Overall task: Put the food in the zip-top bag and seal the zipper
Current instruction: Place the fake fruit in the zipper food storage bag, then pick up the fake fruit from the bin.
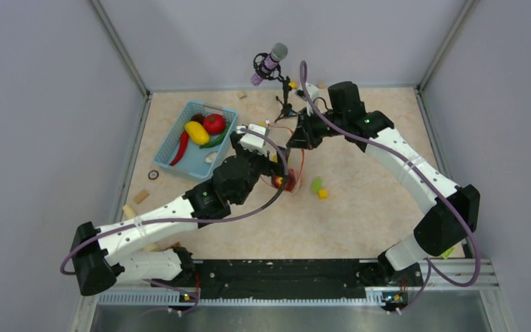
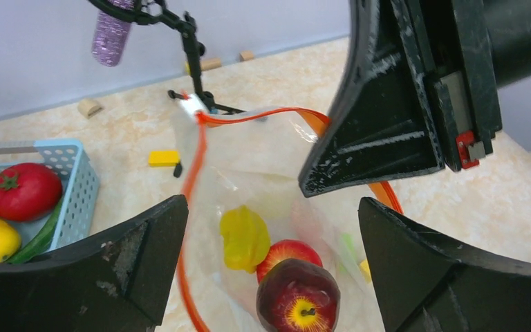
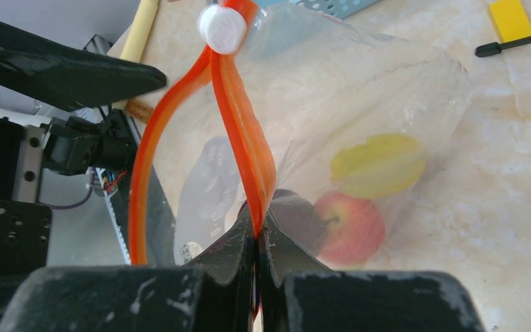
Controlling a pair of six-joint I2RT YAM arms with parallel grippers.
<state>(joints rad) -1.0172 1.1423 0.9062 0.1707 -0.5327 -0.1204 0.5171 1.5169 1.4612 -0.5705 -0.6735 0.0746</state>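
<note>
Black, scuffed plastic fingers of the left gripper [image 2: 271,206] stand spread wide, grasping nothing, just above the mouth of the zip-top bag [image 2: 263,173]. Beneath them, glossy toy food shows through the crinkly clear film: a dark red apple [image 2: 297,301], a paler red apple [image 2: 285,250] and a lumpy yellow piece [image 2: 244,236]. Whether the dark apple sits fully inside I cannot tell. The right gripper [image 3: 257,232] has its fingers clenched on the zipper [image 3: 245,131], a smooth orange-red strip ending at a round white slider [image 3: 222,29], and holds it raised off the marbled beige worktop [image 1: 373,207]. Farther back, a light-blue lattice basket [image 1: 173,130] carries a round red tomato [image 1: 213,123], a yellow fruit [image 1: 196,132] and a curved red chili [image 1: 180,147]. Beyond stands a glittery purple microphone [image 1: 271,61].
</note>
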